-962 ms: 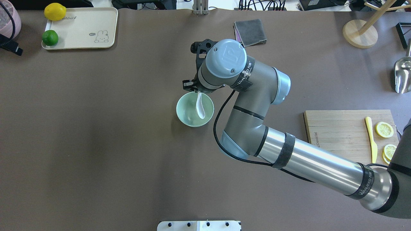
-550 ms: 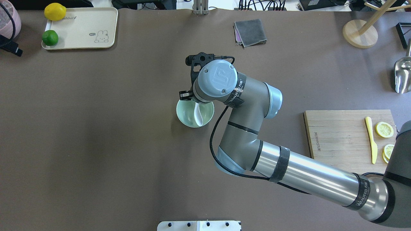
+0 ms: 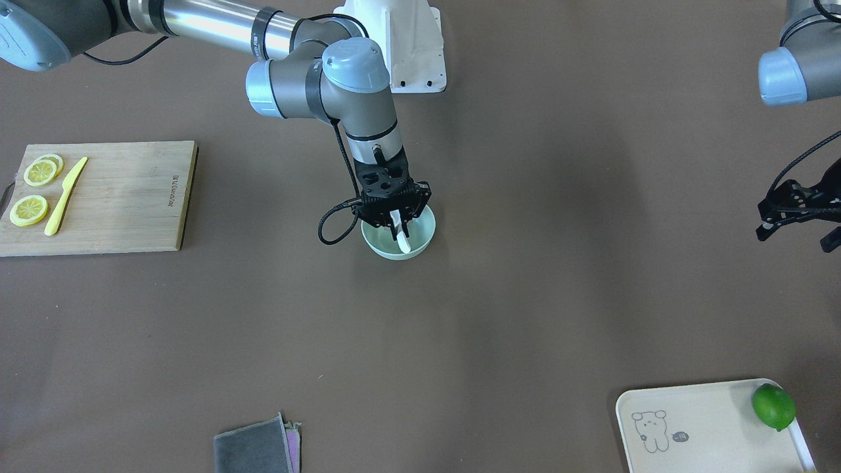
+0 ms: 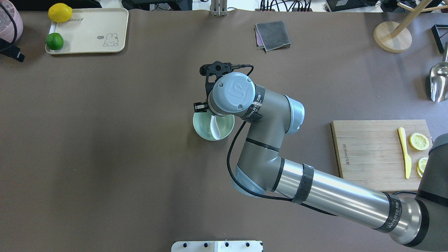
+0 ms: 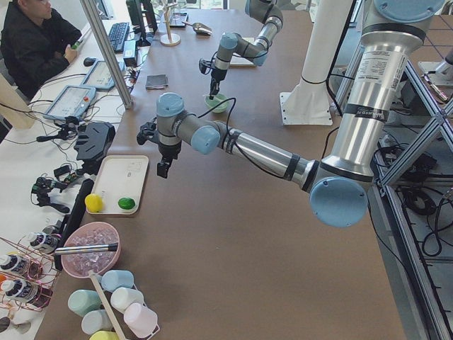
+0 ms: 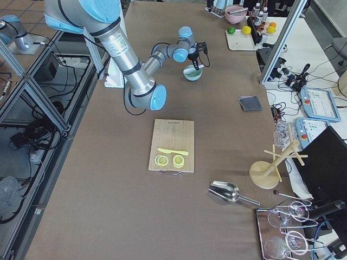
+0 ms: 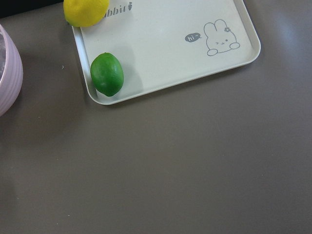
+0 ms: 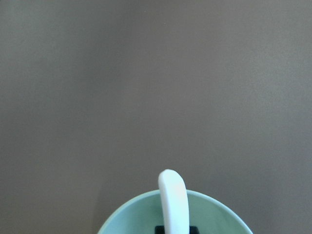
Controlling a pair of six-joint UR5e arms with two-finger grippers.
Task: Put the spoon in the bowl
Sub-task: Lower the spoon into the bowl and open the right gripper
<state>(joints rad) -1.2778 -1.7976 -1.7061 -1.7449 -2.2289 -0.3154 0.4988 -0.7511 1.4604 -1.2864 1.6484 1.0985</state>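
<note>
- One spoon (image 4: 215, 128) stands steeply inside the bowl (image 4: 202, 128), scoop down, handle up.
- Right end effector (image 3: 399, 230) grips the handle, directly over the bowl.
- Bowl sits mid-tabletop (image 4: 105, 140).
- Left end effector (image 5: 163, 170) hangs near the tray (image 4: 80, 35); I cannot tell whether it is open or closed.

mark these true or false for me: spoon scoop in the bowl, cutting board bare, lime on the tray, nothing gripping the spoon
1. The white soup spoon's scoop is inside the mint-green bowl. True.
2. The wooden cutting board holds nothing. False: a yellow knife and lemon slices lie on it.
3. The lime sits on the rabbit tray. True.
4. Nothing is gripping the spoon. False: the right gripper is over the bowl, shut on the spoon's handle.
</note>
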